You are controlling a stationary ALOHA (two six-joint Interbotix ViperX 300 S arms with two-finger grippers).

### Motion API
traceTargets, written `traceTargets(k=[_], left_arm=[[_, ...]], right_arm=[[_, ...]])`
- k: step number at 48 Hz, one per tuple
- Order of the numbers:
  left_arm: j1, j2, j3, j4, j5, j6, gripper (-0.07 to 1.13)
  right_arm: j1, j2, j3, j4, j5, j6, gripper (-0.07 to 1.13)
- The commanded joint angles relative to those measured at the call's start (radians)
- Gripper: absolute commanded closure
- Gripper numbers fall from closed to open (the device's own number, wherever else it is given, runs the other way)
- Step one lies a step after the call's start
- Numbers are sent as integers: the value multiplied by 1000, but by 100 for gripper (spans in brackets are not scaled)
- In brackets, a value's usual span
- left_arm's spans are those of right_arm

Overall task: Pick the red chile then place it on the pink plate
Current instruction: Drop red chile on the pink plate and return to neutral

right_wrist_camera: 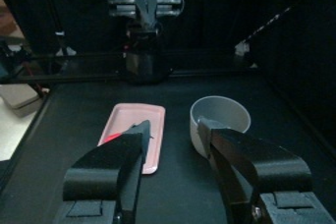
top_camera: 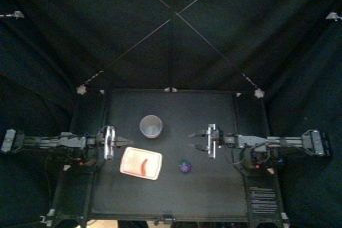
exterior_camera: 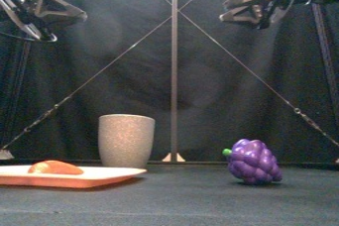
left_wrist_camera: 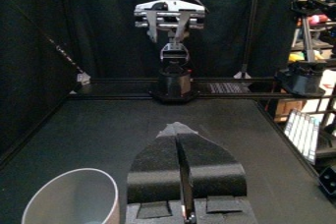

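The flat pink plastic tray (exterior_camera: 113, 175) lies nearest, at 8 o'clock on the black table (top_camera: 214, 192); the small orange-red toy chile (exterior_camera: 56, 168) seems to rest on it already; the left gripper (left_wrist_camera: 179, 132) is closed on nothing; the right gripper (right_wrist_camera: 180, 138) gapes wide, empty; best hold both high, clear of the tray.

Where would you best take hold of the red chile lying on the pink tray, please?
Probably across its thicker middle, coming from straight above: the red chile lies flat and low on the pink tray, so a sideways approach would likely catch the tray's edge.
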Motion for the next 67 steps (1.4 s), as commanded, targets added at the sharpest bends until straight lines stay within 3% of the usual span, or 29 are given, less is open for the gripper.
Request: traceTargets(k=[1, 16, 67], left_arm=[[5, 2, -11, 2, -5, 2, 109], [8, 2, -9, 2, -5, 2, 109], [12, 2, -11, 0, -5, 2, 109]], right_arm=[[-11, -143, 55, 11, -12, 2, 24], [-43, -339, 187, 35, -3, 2, 24], [-83, -318, 210, 20, -3, -2, 24]])
